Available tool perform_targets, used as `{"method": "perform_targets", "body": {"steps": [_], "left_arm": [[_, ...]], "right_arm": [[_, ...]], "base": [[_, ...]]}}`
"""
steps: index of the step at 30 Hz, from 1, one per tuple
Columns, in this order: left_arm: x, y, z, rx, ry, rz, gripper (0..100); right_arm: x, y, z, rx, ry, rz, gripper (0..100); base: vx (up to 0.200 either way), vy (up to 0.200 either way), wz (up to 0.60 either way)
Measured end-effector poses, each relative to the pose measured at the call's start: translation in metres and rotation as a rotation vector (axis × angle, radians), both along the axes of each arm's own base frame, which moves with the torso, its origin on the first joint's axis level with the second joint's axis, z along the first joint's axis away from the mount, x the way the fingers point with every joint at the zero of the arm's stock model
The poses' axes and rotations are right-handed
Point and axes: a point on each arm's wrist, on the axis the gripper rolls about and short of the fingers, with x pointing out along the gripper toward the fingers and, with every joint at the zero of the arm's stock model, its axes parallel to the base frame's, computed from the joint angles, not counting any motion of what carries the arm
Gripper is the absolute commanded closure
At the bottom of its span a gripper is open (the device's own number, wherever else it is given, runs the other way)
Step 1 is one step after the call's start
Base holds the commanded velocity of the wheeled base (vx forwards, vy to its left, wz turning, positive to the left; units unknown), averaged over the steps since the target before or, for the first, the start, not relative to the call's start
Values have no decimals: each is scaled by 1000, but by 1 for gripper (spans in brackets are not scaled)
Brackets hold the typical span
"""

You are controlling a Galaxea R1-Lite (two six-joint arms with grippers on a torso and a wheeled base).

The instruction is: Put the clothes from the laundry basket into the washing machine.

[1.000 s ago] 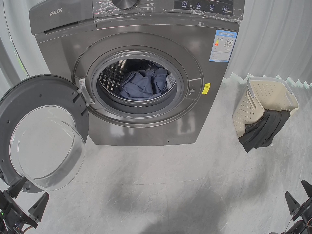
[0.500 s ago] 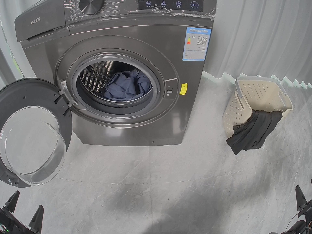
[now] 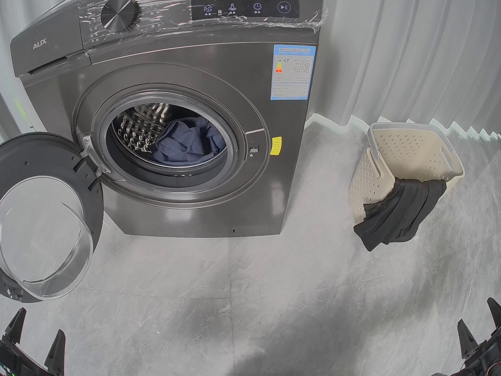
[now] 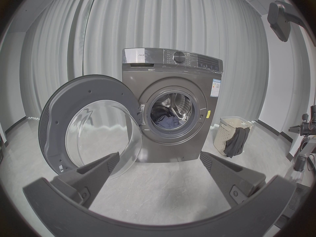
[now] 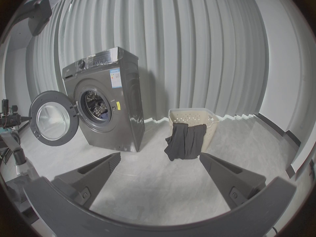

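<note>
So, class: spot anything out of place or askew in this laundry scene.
The dark garment hangs over the rim of the laundry basket, trailing down its outside toward the floor rather than lying inside. Nothing else stands out.

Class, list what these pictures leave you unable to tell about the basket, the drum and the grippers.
Laundry basket floor: right wrist view, hidden by its wall and the black garment.
Drum, lower back: head view, behind the blue clothes.
Left gripper, right gripper: head view, bottom edge cuts off all but the tips.
</note>
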Motion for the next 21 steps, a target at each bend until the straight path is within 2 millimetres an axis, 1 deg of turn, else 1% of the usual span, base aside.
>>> {"method": "perform_targets", "body": {"steps": [4,21], "left_arm": [[-1,0,-1,5,-4,-1,0],[-1,1,-1,0,-10,4,0]], "right_arm": [[0,-1,-3,6,25,-22,0],[-1,-1,-3,0,23,-25,0]], "base": [[0,0,0],[0,-200,0]]}}
